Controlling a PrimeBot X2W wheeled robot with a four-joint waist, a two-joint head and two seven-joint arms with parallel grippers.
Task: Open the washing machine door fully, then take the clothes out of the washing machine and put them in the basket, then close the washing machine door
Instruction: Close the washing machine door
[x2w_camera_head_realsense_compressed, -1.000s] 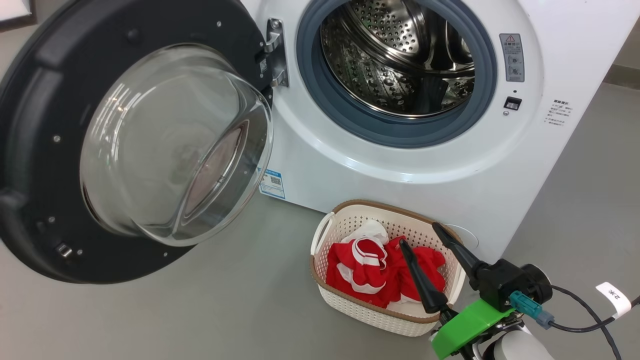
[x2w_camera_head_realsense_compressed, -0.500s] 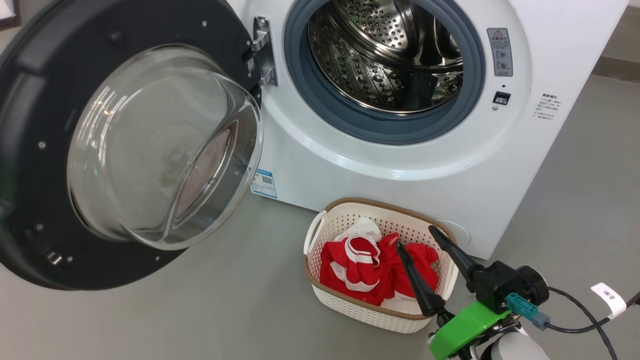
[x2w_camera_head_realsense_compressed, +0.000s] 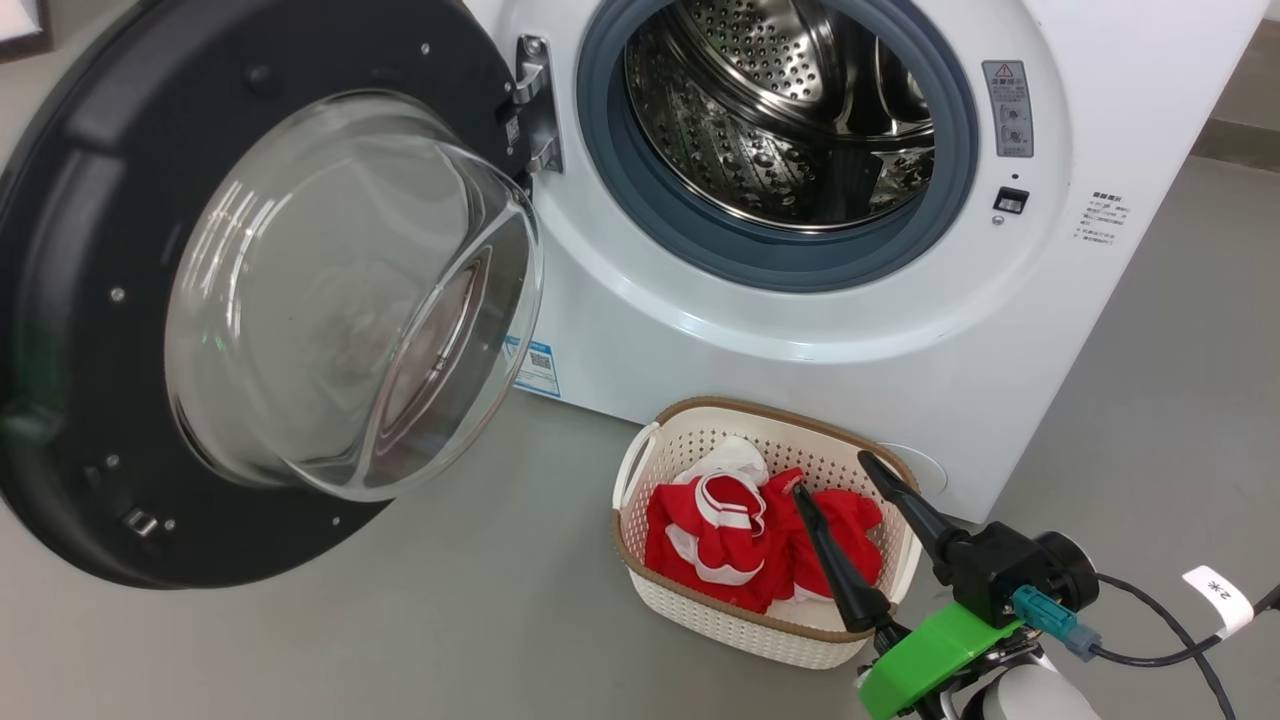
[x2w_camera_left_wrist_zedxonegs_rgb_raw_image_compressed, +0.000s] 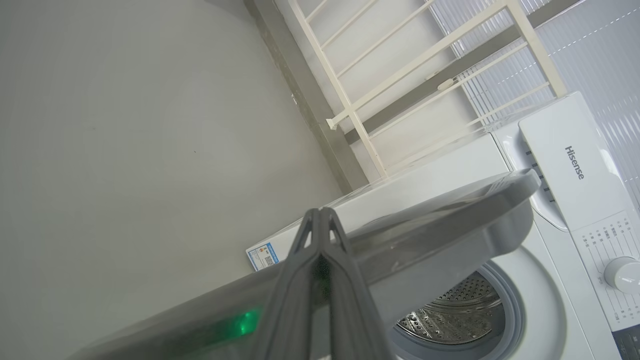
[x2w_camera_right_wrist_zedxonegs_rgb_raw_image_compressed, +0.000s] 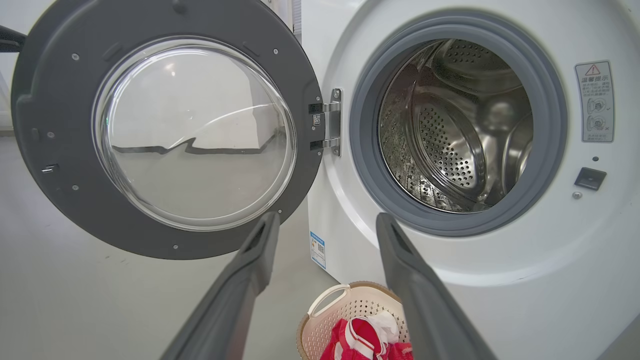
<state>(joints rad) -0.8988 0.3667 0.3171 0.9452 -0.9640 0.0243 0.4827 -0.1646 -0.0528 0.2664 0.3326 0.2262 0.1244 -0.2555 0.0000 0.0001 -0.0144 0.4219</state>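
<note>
Head cam swung slightly vs. half a sec ago: whole view shifted, door also swung slightly on its hinge, other objs kept their relations to each other. R gripper (x2w_camera_head_realsense_compressed: 832, 474) unchanged in view.

Washing machine door (x2w_camera_head_realsense_compressed: 90, 250) stood wide open at 9 o'clock of head view, hung on hinge (x2w_camera_head_realsense_compressed: 535, 105), glass bowl facing cam. Washing machine (x2w_camera_head_realsense_compressed: 700, 340) at 12–1 o'clock; drum (x2w_camera_head_realsense_compressed: 780, 110) showed bare steel, no cloth seen in visible part. Blue label (x2w_camera_head_realsense_compressed: 538, 368) low on front panel, at 6 o'clock from hinge.

Basket (x2w_camera_head_realsense_compressed: 720, 625) sat on grey floor (x2w_camera_head_realsense_compressed: 450, 620) at 5 o'clock of view, just in front of machine's lower front. Clothes (x2w_camera_head_realsense_compressed: 720, 530) lay inside basket: red w/ white trim, small white piece at their 12 o'clock.

R gripper at 4–5 o'clock, over basket's right half, fingers spread wide, nothing between them. R wrist view: fingers apart, pointing at machine front btwn door and drum opening.

L gripper (x2w_camera_left_wrist_zedxonegs_rgb_raw_image_compressed: 320, 215), L wrist view: fingers pressed together, nothing between, tips lying across door's outer edge. Contact w/ door: can't tell.
</note>
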